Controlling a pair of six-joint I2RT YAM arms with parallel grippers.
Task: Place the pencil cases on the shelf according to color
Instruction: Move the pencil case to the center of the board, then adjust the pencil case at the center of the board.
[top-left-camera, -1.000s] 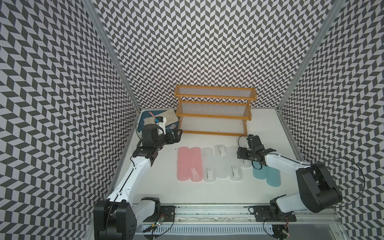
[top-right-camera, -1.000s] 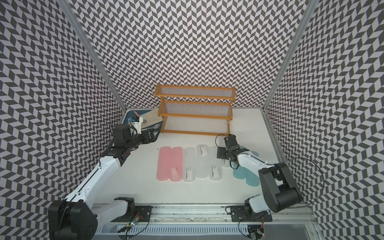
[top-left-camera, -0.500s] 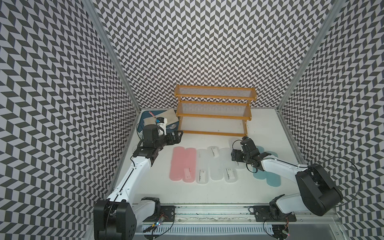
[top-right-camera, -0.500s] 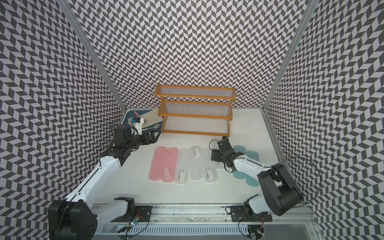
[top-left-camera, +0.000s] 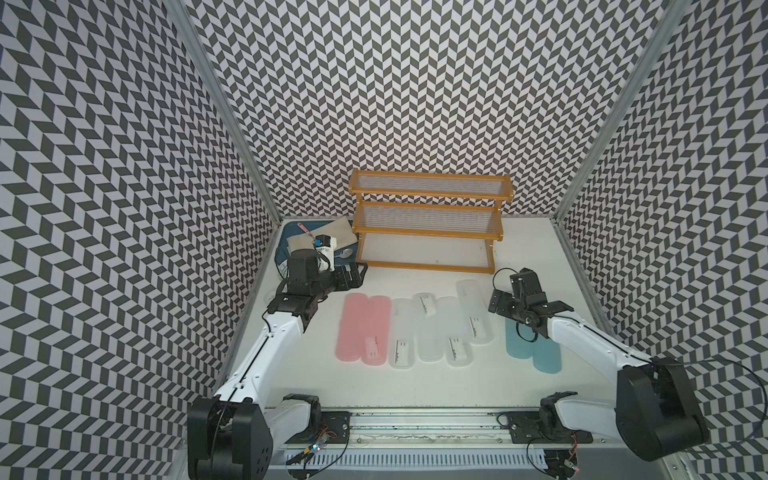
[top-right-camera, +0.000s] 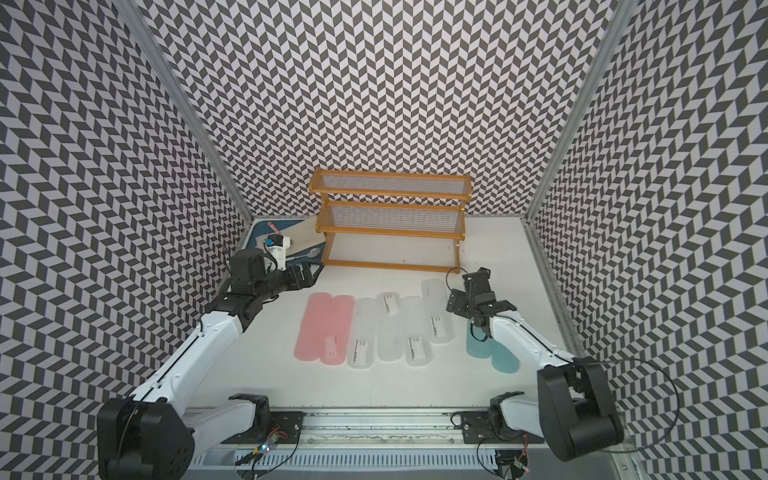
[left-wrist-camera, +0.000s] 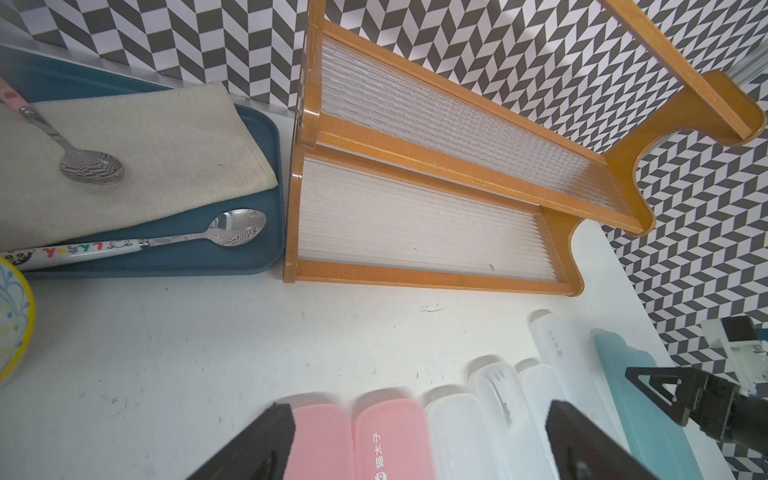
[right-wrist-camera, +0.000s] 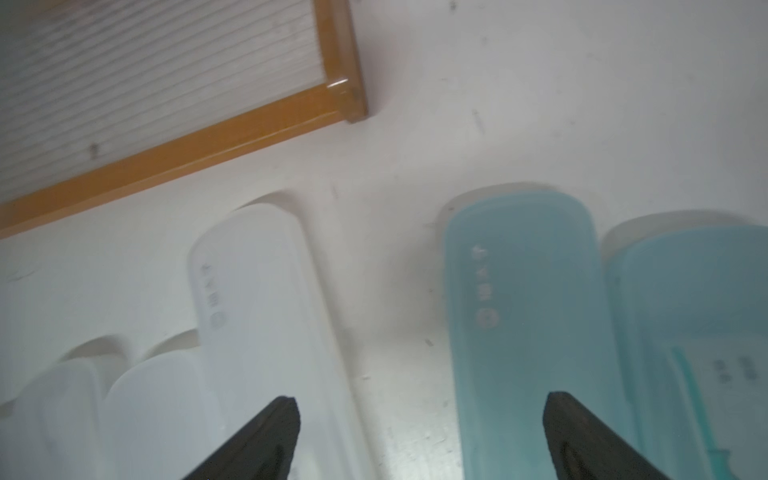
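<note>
Plastic, thin and translucent, is what the pencil cases (top-left-camera: 455, 332) look made of, so I'd judge them light, stiff and a bit slick. Since each lies flat, it is best pinched across its narrow width near the middle.

In both top views all eight lie in a row on the white tabletop (top-left-camera: 415, 386) before the wooden shelf (top-left-camera: 428, 230), whose three ribbed tiers hold nothing. Two pink cases (top-left-camera: 353, 328) touch each other toward the left arm. Four frosted white cases (top-left-camera: 428, 332) sit packed beside them, staggered, some with barcode labels. Two light blue cases (top-left-camera: 519, 349) lie slightly apart toward the right arm. The left gripper (top-left-camera: 359, 274) hangs near the shelf's corner. The right gripper (top-left-camera: 498, 302) hovers low between the last white case and the blue pair.

From the left wrist, the jaws stand wide apart and empty, with the rounded ends of the pink and white cases showing between them. Beside the shelf a dark blue tray (left-wrist-camera: 187, 259) carries a beige cloth (left-wrist-camera: 145, 158) and two spoons (left-wrist-camera: 232, 226).

From the right wrist, somewhat blurred, the jaws are spread and hold nothing. They straddle the bare gap between a white case and the nearer blue one, both embossed with small lettering.
</note>
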